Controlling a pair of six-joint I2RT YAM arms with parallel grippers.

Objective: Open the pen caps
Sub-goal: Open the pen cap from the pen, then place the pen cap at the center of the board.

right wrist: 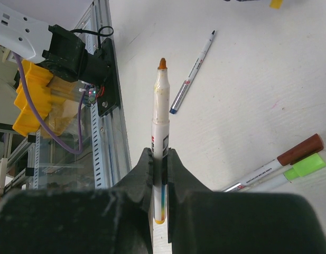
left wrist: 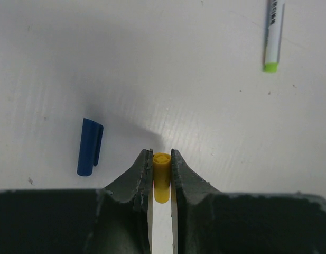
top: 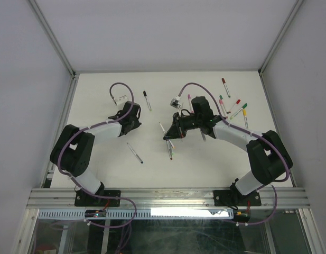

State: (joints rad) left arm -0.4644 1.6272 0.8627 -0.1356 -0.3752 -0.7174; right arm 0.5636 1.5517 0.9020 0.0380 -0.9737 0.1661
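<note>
**White table, each arm has something pinched**

White table [top: 205, 164] with white walls around it, pens scattered all over, most of them in a bunch at the far right [top: 234, 108].

Left gripper [left wrist: 161, 159] is closed down tight on a yellow cap [left wrist: 161, 182]. The cap sits straight between the jaws with its hollow end about level with the tips, held just above the table. A blue cap [left wrist: 90, 146] lies flat on the table off to the left of the fingers, not touching them. A green-tipped pen [left wrist: 272, 34] is lying well apart at the top right of that view.

Right gripper [right wrist: 160, 156] is clamped on an orange-tipped pen [right wrist: 161, 106], gripped around the barrel, with the bare tip sticking out in front and no cap on it. Beyond it on the table lies a blue-tipped pen [right wrist: 192, 74]. Off to the right, a pen still has its brown cap [right wrist: 300, 150] on, with a green-ended pen [right wrist: 306, 164] right up against it.
</note>
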